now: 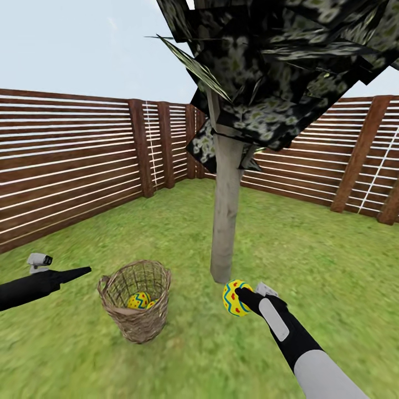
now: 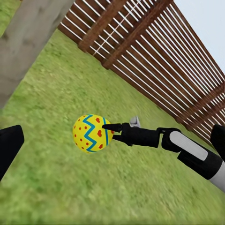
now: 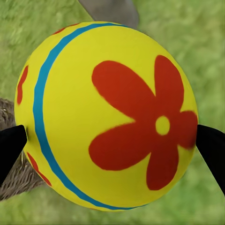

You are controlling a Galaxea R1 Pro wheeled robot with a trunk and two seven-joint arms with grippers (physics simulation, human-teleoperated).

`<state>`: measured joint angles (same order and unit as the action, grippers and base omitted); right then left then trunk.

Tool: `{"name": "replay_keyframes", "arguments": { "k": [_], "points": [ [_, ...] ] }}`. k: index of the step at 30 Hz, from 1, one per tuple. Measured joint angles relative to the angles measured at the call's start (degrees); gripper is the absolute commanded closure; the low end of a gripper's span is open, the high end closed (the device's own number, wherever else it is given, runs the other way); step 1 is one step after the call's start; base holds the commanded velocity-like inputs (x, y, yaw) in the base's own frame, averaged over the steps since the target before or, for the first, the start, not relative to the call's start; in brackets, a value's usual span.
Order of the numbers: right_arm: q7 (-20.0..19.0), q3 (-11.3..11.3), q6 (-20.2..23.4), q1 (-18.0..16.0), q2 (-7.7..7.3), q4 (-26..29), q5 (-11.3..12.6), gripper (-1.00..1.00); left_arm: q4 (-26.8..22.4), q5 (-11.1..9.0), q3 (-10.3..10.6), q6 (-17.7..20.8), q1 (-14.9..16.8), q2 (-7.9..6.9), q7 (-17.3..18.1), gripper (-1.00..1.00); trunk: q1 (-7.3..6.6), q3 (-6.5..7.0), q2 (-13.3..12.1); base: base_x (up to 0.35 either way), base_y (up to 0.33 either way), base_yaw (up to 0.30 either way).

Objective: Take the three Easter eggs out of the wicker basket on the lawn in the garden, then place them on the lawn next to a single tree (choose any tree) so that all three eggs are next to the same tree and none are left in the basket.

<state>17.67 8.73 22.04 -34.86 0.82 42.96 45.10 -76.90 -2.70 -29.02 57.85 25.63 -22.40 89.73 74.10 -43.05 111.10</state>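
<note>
- Near the foot of the tree (image 1: 226, 221), the right gripper (image 1: 242, 293) holds one Easter egg (image 1: 235, 298) up off the lawn (image 1: 332, 266). Its two black fingers (image 3: 10, 146) press on the egg from both sides, across its fat middle.
- Two more eggs (image 1: 138, 301) sit down in the wicker basket (image 1: 136, 302), which stands on the grass to the left of the trunk.
- The left gripper (image 1: 83, 270) hangs just left of the basket, with nothing in it. I cannot tell if its fingers are apart or together.
- The egg looks smooth, round and hard, so I think it could slip out or roll away once it lands. It is likely light, and maybe easy to crack.
- Squeezing it at the widest part, like now, looks like the safest hold. The pointy ends would slide out.
- For the eggs in the basket, I would reach straight down from the top. The basket looks loose and thin, so a bump on the rim could tip it over.
- The held egg should go down low and gently, right beside the trunk.
</note>
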Motion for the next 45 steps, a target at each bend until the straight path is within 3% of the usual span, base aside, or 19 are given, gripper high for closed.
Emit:
{"name": "replay_keyframes", "arguments": {
  "k": [15, 45],
  "points": [
    [0.0, 0.1, 0.0, 0.0, 0.09, 0.0, 0.0, 1.00, 0.0, 0.1, 0.0, -0.1, 0.0, 0.60, 0.0, -1.00, 3.30, -2.69, 6.0, 0.000, 0.000, 0.000],
    [0.0, 0.1, 0.1, 0.0, 0.15, -0.3, 0.1, 1.00, -0.3, 0.0, 0.0, -0.2, -0.2, 0.96, 0.0, -1.00, 3.30, -5.18, 6.0, -0.066, -0.129, 0.000]
  ]
}}
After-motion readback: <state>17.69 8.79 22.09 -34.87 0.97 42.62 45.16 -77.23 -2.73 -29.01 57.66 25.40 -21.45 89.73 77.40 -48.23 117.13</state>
